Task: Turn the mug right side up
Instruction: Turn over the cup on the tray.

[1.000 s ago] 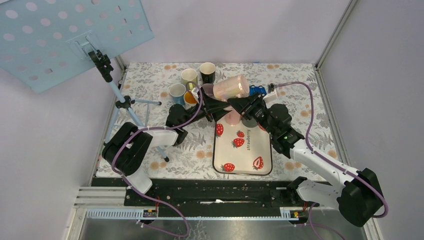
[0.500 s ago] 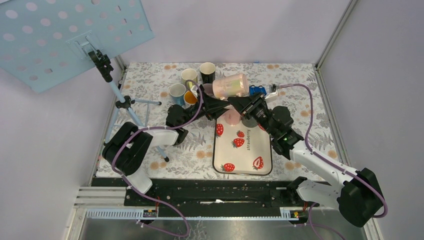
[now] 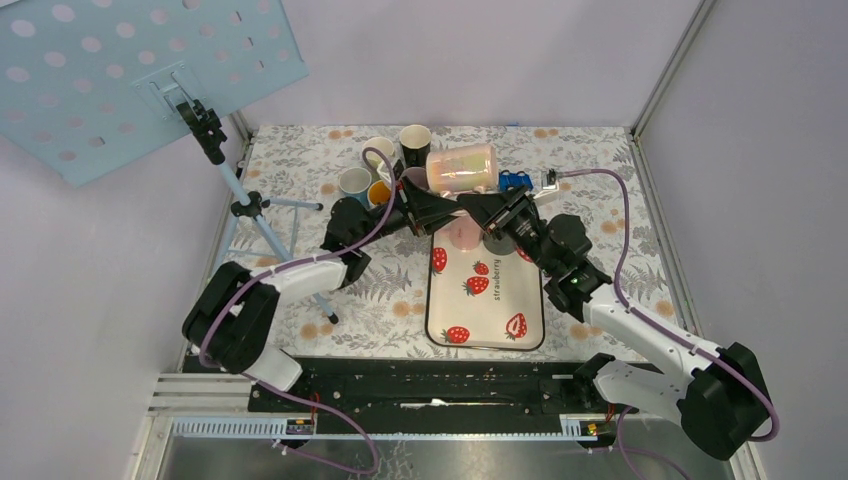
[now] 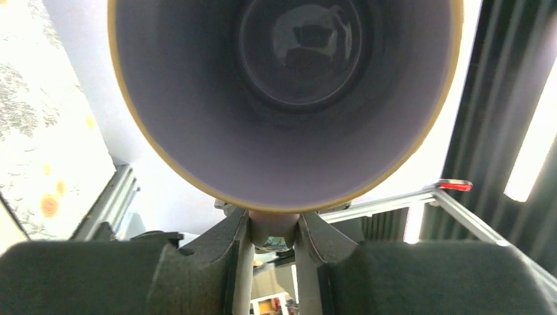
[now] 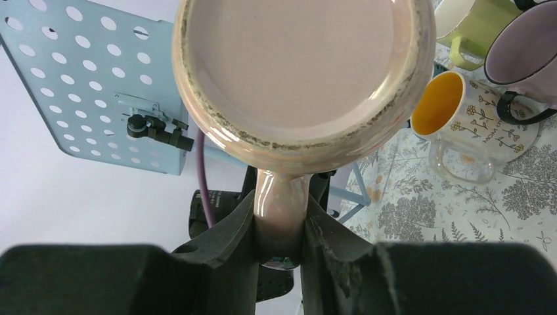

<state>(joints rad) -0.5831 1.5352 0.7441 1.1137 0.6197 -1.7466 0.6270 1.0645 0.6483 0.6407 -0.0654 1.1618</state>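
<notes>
A glossy pink mug hangs on its side above the back of the table, mouth to the left, base to the right. Both grippers meet under it at its handle. My left gripper is shut on the handle, and its view looks straight into the mug's open mouth. From the other side my right gripper is also shut on the handle, under the mug's unglazed-rimmed base. In the wrist views the left gripper and right gripper each pinch the handle tightly.
A strawberry-print mat lies below, with a pink round piece and a dark one at its far end. Several mugs stand behind the left arm; one has a yellow inside. A tripod carries a blue perforated board at left.
My left gripper has shut on the mug's handle and its arm has shifted left. The mug has levelled out and moved slightly up and left. The right gripper keeps its hold.
</notes>
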